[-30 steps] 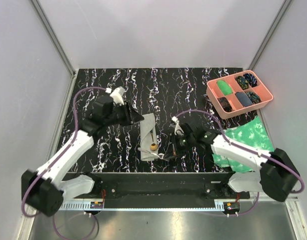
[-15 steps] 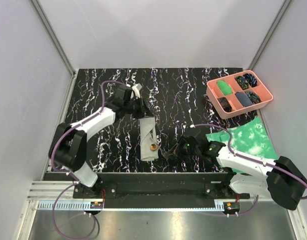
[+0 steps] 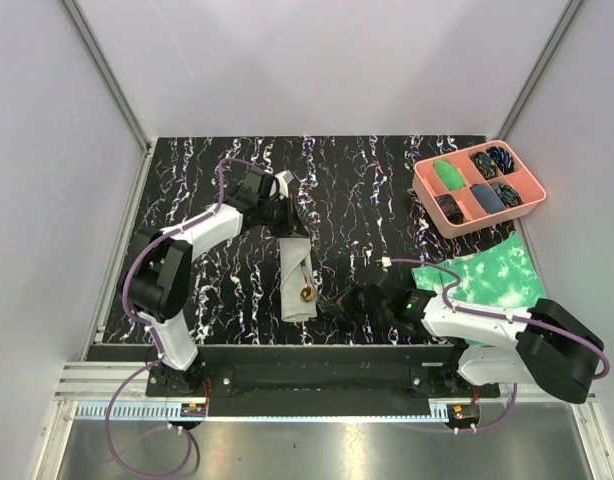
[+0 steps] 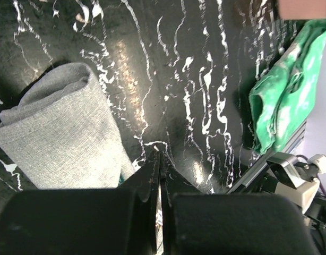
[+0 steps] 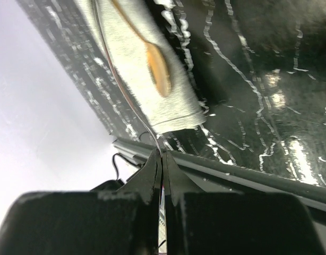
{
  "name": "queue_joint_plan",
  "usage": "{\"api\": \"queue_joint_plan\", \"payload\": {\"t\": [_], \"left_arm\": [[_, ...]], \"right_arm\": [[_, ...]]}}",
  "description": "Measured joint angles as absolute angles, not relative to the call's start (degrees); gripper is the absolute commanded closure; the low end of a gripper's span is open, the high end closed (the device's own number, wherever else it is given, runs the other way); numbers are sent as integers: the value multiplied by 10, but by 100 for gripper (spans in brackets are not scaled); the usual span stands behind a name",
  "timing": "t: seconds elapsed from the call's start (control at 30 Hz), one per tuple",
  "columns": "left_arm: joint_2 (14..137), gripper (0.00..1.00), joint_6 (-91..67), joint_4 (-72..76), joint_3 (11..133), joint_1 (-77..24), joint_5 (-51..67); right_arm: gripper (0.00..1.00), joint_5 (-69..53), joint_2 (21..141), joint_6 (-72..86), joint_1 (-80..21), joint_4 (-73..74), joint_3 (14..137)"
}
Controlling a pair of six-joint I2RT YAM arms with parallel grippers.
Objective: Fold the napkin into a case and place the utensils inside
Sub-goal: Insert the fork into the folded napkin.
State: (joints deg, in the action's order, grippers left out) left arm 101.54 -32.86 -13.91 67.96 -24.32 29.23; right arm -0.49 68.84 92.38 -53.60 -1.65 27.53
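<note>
**Folded napkin with a spoon on it: how I'd grab it**

The napkin [image 3: 295, 280] is a narrow grey strip on the tabletop [image 3: 387, 190], lying between the 2 arms with its long side pointing away from the bases. 1 brown spoon [image 5: 157, 69] sits on it toward the near end (tucked into a fold or just resting on top, I honestly can't tell). I can't pick out any other utensils for sure.

The left fingers [image 4: 144, 178] are pressed together right beside the far end of the cloth, with nothing showing between them. The right fingers [image 5: 148, 174] are pressed together too, low by the near right corner. A thin line runs from their tips along the cloth edge, and I can't tell if that's something pinched or just a cable.

My read on handling:
- The cloth looks soft, light and limp.
- The folds look puffy in the left wrist view, so I'd guess the layers want to spring open.
- The tabletop is glossy, so a push will probably slide the whole strip.
- I'd pinch a corner through every layer at the doubled edge, not the middle.
- The spoon looks stiff, light and slender, and likely to slide off if the cloth tilts, so take it by the handle.
</note>
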Motion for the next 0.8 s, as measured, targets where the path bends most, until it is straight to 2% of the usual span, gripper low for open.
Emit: {"api": "queue_joint_plan", "payload": {"t": [0.43,0.8], "left_arm": [[1053,100,-296,-201,702,-234,269],[1075,100,-285,-226,718,-227,227]], "right_arm": [[100,24,783,964,-574,-96,281],[100,62,807,982,-594,-147,286]]}}
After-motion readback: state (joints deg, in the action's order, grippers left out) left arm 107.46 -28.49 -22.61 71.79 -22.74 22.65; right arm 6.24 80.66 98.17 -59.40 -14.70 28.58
